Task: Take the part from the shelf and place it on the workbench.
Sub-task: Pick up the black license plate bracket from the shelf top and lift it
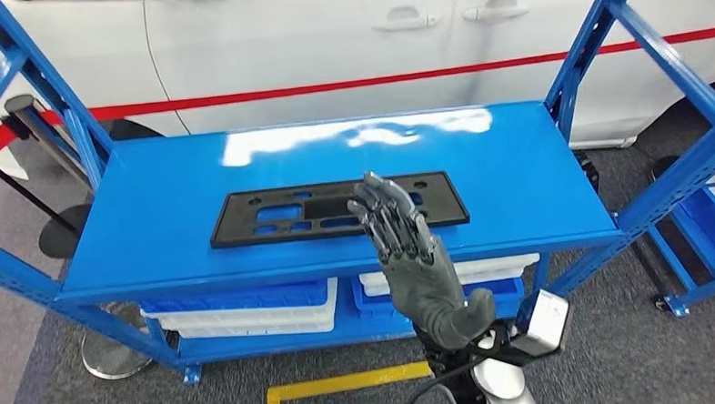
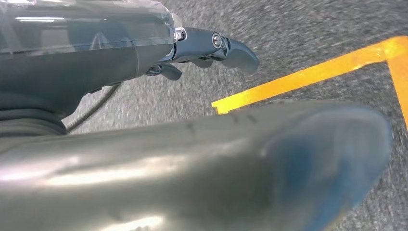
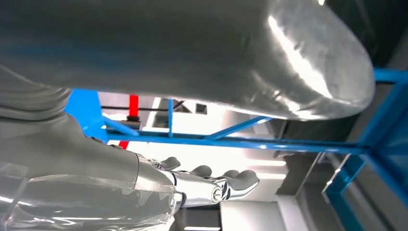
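Notice, operator, your right hand (image 1: 409, 245) hovers with straight, slightly spread fingers (image 1: 383, 210) holding nothing, their tips over the right part of the one black part (image 1: 282, 214), which lies flat on the blue shelf (image 1: 535, 185). Your left hand (image 2: 211, 48) hangs over the floor (image 2: 298, 29); its fingers' state is unclear. Two white bins (image 1: 250, 320) below are partly hidden.
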